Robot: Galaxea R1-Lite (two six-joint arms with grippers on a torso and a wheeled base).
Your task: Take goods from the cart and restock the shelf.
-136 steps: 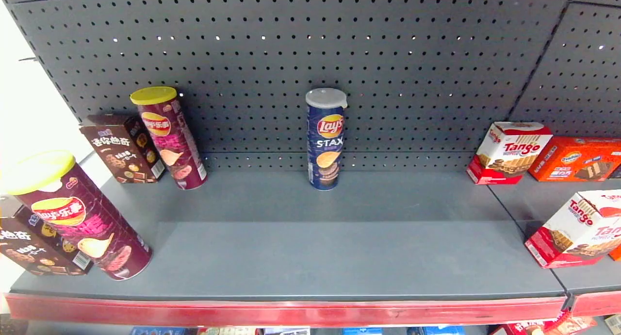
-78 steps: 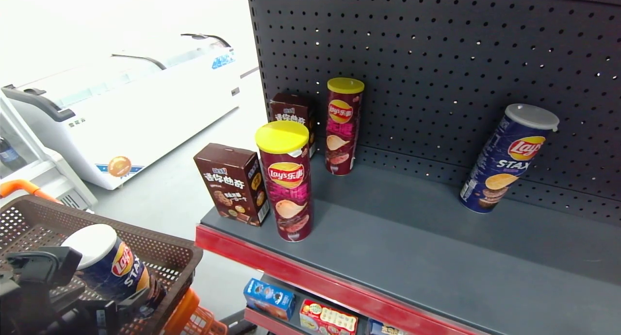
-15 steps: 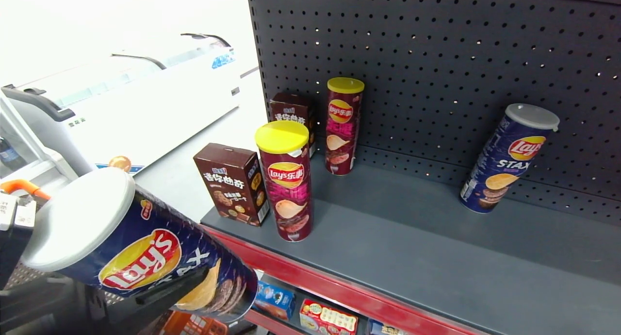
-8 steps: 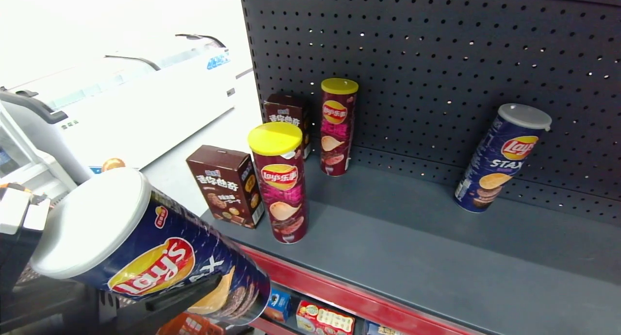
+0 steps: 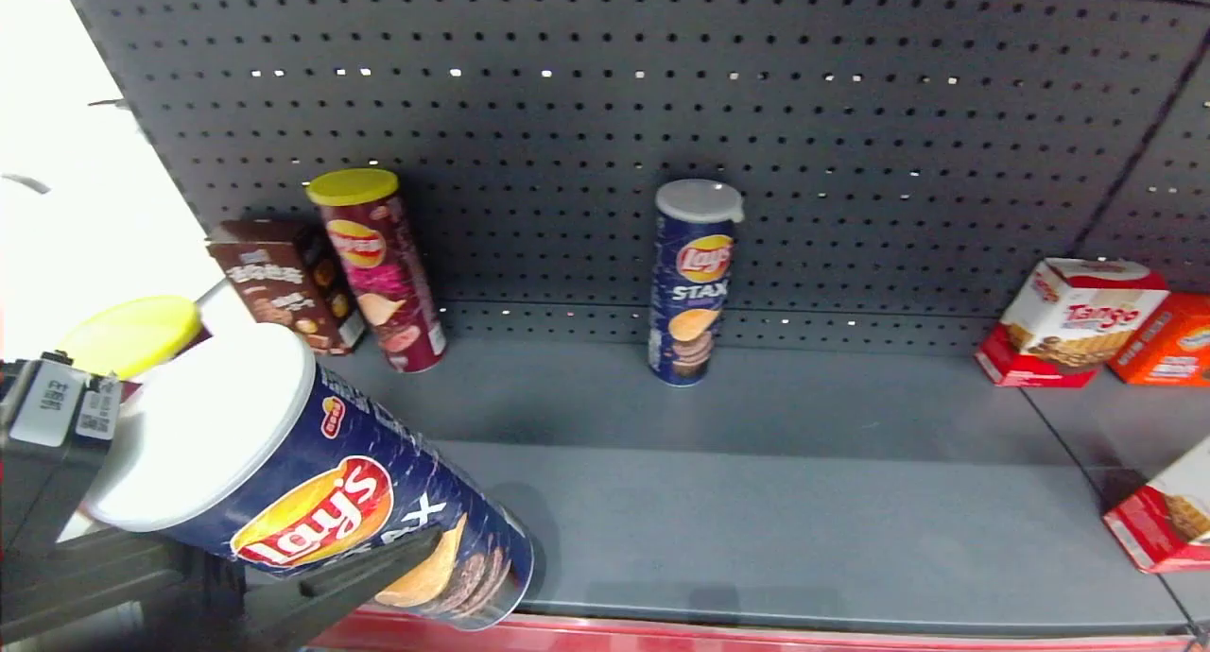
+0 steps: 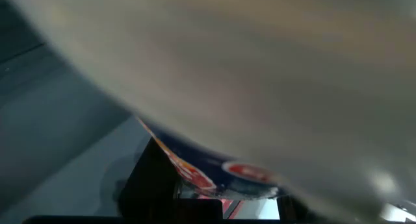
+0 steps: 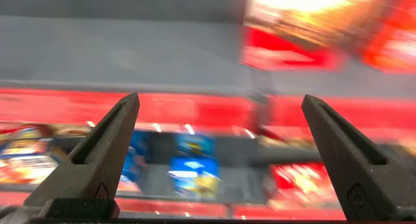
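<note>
While left gripper (image 5: 321, 576) clamps it, chip can (image 5: 312, 482) slants, lid up, base toward shelf (image 5: 756, 501), right gripper (image 7: 220, 100) splayed.

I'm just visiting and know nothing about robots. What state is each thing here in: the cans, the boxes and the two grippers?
Held blue can: tilted, lid on, clamped in the left gripper above the front of the shelf.
Blue can at the back: upright, lid on.
Maroon can: standing, yellow lid on.
Brown box: standing, closed.
Red-and-white box: standing, closed.
Right gripper: open, holding nothing.
</note>
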